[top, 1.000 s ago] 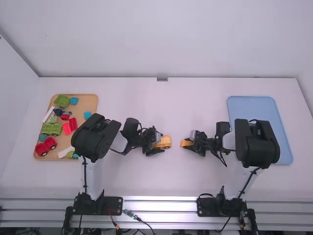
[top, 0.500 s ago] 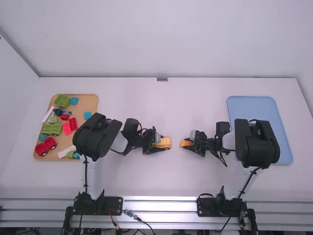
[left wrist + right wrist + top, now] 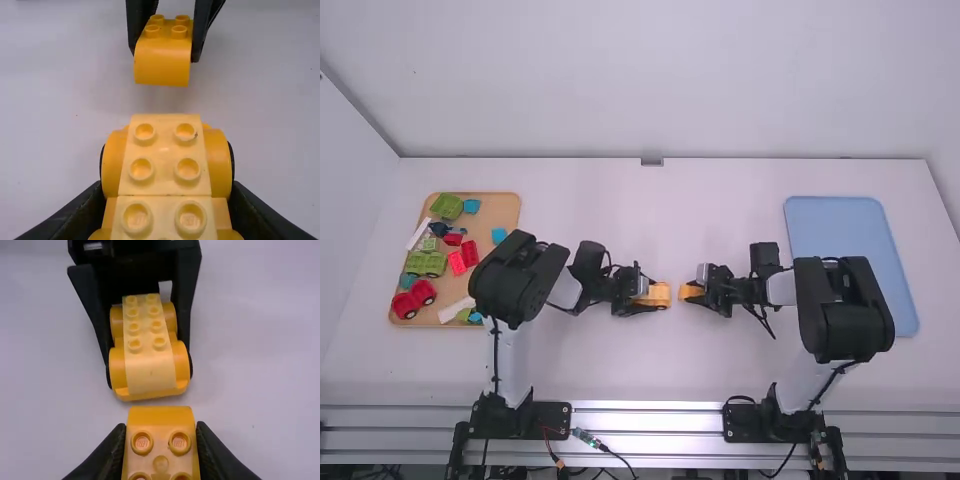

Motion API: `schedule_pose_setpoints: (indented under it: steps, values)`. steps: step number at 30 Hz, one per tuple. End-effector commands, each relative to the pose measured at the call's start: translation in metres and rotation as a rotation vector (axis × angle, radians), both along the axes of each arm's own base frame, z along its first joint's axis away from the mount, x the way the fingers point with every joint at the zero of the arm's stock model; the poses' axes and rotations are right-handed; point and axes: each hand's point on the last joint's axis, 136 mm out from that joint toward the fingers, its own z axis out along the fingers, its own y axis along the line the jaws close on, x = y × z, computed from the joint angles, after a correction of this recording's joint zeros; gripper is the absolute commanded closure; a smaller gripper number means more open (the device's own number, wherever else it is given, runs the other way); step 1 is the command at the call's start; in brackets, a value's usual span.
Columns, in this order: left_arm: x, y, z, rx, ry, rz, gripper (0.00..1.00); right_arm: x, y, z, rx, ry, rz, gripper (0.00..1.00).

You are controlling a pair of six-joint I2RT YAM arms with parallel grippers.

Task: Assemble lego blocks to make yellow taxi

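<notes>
Near the table's middle my left gripper point(image 3: 638, 300) is shut on a yellow car base point(image 3: 660, 294). Studs run along the top of that car base point(image 3: 165, 155), between the fingers of my left gripper point(image 3: 167, 192) in its own wrist view. Just to the right, a small gap away, my right gripper point(image 3: 705, 290) holds a curved yellow block point(image 3: 689, 292). In the right wrist view the curved block point(image 3: 160, 422) sits squeezed between the fingertips of my right gripper point(image 3: 161, 432), its rounded side facing the car base point(image 3: 150, 365).
At the left a tan tray point(image 3: 500, 208) carries green and red vehicles, blue blocks and white pieces. A light blue tray point(image 3: 840, 215) lies at the right, partly behind the right arm.
My right gripper has moved left with the curved yellow block, narrowing the gap to the car base. The left gripper has hardly moved.
</notes>
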Motion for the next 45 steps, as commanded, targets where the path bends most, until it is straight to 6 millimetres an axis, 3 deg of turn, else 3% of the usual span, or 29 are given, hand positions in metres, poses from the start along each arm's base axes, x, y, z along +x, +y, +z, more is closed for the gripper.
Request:
schedule_pose_setpoints:
  steps: [1, 10, 18, 23, 29, 34, 45]
  values:
    - [-0.002, 0.002, -0.004, 0.003, -0.010, -0.013, 0.57, 0.007, 0.009, 0.011, 0.005, -0.011, 0.012, 0.79]
    - [-0.004, 0.002, -0.004, -0.001, -0.006, -0.018, 0.58, 0.007, 0.039, 0.025, 0.011, -0.018, 0.094, 0.80]
    - [-0.004, 0.002, -0.004, 0.000, -0.004, -0.019, 0.58, 0.010, 0.047, 0.032, 0.011, -0.019, 0.120, 0.84]
    - [-0.004, 0.002, -0.005, 0.001, -0.003, -0.018, 0.58, 0.011, 0.043, 0.040, 0.018, -0.033, 0.105, 0.84]
    - [0.001, 0.004, -0.009, 0.028, -0.006, 0.014, 0.58, 0.002, 0.048, 0.049, 0.020, -0.039, 0.132, 0.85]
    - [0.001, 0.004, -0.008, 0.026, -0.003, 0.016, 0.58, -0.005, 0.058, 0.043, -0.015, -0.039, 0.159, 0.95]
    - [0.002, 0.003, -0.008, 0.025, -0.003, 0.017, 0.59, -0.008, 0.075, 0.041, -0.004, -0.049, 0.145, 0.99]
